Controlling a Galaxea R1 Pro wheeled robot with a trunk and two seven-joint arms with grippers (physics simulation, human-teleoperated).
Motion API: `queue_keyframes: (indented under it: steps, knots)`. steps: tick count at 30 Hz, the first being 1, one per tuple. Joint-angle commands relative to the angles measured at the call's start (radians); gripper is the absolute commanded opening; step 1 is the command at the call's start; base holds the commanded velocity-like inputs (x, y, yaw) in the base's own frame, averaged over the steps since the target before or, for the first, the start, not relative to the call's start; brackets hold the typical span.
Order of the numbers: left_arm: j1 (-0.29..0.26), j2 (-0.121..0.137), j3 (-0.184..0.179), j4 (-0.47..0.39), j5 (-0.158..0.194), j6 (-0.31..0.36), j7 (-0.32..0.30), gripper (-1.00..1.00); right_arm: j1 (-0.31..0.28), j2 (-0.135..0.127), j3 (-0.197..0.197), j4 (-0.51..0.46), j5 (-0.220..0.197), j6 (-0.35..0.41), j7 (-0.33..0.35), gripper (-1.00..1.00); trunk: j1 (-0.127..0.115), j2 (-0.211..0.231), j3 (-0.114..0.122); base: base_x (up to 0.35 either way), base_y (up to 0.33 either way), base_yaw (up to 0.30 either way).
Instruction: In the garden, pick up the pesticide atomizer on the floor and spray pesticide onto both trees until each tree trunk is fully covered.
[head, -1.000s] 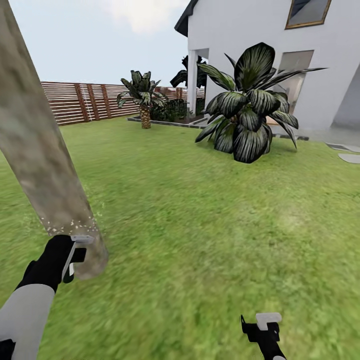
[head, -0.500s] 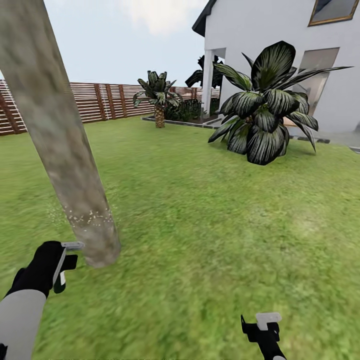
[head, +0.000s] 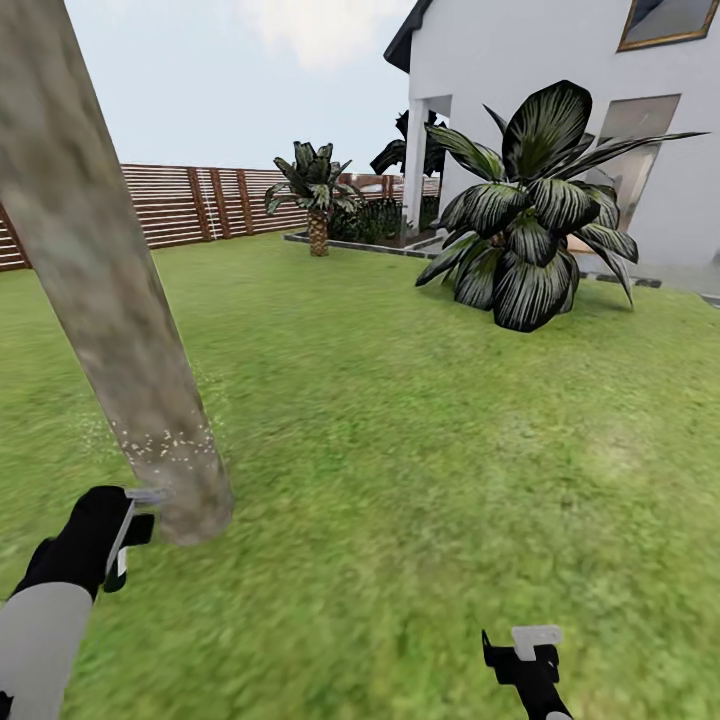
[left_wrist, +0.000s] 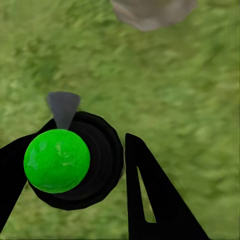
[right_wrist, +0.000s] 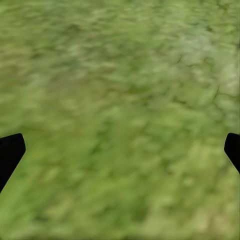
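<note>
Shifting between the earlier frames and now: the whole head view is sliding sideways, so the camera is moving; against the trunk, the left jaws are keeping about the same small gap as half a second ago, sitting just beside the base.

Nearest: right jaws are hanging low over the lawn, spread wide, nothing between the tips in the right wrist view, only grass.

Left jaws are pinching the atomizer. In the left wrist view it is showing as a dark round body with a bright green cap facing the camera and a grey nozzle pointing toward the trunk's foot.

Trunk: pale specks are ringing it low down, likely spray. Bark above that band is looking bare, so coverage is, by my judgement, far from complete.

Doing it well: keep the nozzle aimed square at the bark, stay near without touching, and work upward in slow passes, then round the far side. Risk: spray drifting onto the grass, as the scattered specks beside the base suggest.

Farther off: a broad dark-leaved plant, a small palm, the fence, the house.
</note>
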Motion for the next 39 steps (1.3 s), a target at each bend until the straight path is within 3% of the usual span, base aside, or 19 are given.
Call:
queue_keyframes:
  steps: [1,4,9,13,16,21,23,25,26,27,29,31,33,34,36,39]
  knots:
    - [0.005,0.014,0.003,-0.001,0.003,0.003,-0.005,-1.0,-0.001,0.0,-0.008,0.001,0.011,-0.003,-0.003,1.0,0.0,0.0,-0.001,0.003,-0.002,0.0]
    - [0.009,0.019,0.0,0.0,0.005,0.003,-0.006,-1.0,-0.001,0.0,-0.008,0.001,0.011,-0.003,-0.003,1.0,0.0,0.0,-0.001,0.0,0.0,0.0]
    - [0.009,-0.01,0.006,-0.003,0.012,0.004,-0.006,-1.0,-0.001,0.0,-0.008,0.001,0.011,-0.003,-0.003,1.0,0.0,0.0,-0.001,-0.054,0.083,0.0]
    - [0.009,0.016,0.005,-0.002,0.008,-0.003,-0.007,-1.0,-0.001,0.0,-0.008,0.001,0.011,-0.003,-0.003,1.0,0.0,0.0,-0.001,-0.223,0.23,0.0]
    - [0.009,0.048,0.006,0.0,0.008,-0.074,-0.006,-1.0,-0.001,0.0,-0.008,0.001,0.011,-0.003,-0.003,1.0,0.0,0.0,-0.001,-0.202,0.25,0.0]
    - [0.012,0.038,0.004,0.004,0.013,-0.093,-0.012,-1.0,-0.001,0.0,-0.008,0.001,0.011,-0.003,-0.003,1.0,0.0,0.0,-0.001,-0.027,0.256,0.0]
    - [0.048,0.025,0.002,0.023,0.014,-0.106,-0.023,-1.0,-0.001,0.0,-0.008,0.001,0.011,-0.003,-0.003,1.0,0.0,0.0,-0.001,-0.002,0.046,0.0]
    - [0.083,0.022,0.0,0.034,0.015,-0.174,-0.027,-1.0,-0.001,-0.001,-0.008,0.0,0.011,-0.003,-0.002,1.0,0.0,0.0,-0.001,-0.001,0.015,0.0]
    - [0.116,0.022,-0.001,0.039,0.015,-0.266,-0.031,-1.0,-0.001,-0.001,-0.007,0.0,0.012,-0.003,0.0,1.0,0.0,0.0,-0.001,0.0,0.004,0.0]
    - [0.156,0.024,-0.007,0.042,0.013,-0.361,-0.063,-1.0,-0.001,-0.001,-0.003,-0.001,0.014,-0.002,0.002,1.0,0.0,0.0,-0.001,0.0,0.002,0.0]
    - [0.191,0.029,-0.01,0.043,0.008,-0.428,-0.139,-1.0,-0.001,-0.002,0.02,-0.003,0.017,0.0,0.008,1.0,0.0,0.0,-0.001,0.0,0.001,0.0]
    - [0.22,0.042,-0.012,0.047,-0.03,-0.549,-0.316,-1.0,-0.001,-0.007,0.124,-0.015,0.051,0.001,0.058,1.0,0.0,0.0,-0.001,0.0,0.0,0.0]
    - [0.224,0.047,-0.015,0.06,-0.099,-0.626,-0.464,-1.0,-0.001,-0.012,0.169,-0.067,0.07,0.005,0.134,1.0,0.0,0.0,-0.001,0.0,0.0,0.0]
    - [0.225,0.049,-0.018,0.066,-0.161,-0.671,-0.568,-1.0,-0.001,-0.015,0.182,-0.116,0.075,0.019,0.206,1.0,0.0,0.0,-0.001,0.0,0.0,0.0]
    - [0.223,0.049,-0.019,0.071,-0.252,-0.736,-0.706,-1.0,-0.001,-0.018,0.19,-0.2,0.079,0.075,0.343,1.0,0.0,0.0,-0.001,0.0,0.0,0.0]
    - [0.216,0.048,-0.021,0.074,-0.332,-0.776,-0.822,-1.0,-0.001,-0.019,0.193,-0.328,0.106,0.18,0.512,1.0,0.0,0.0,-0.001,0.0,0.0,0.0]
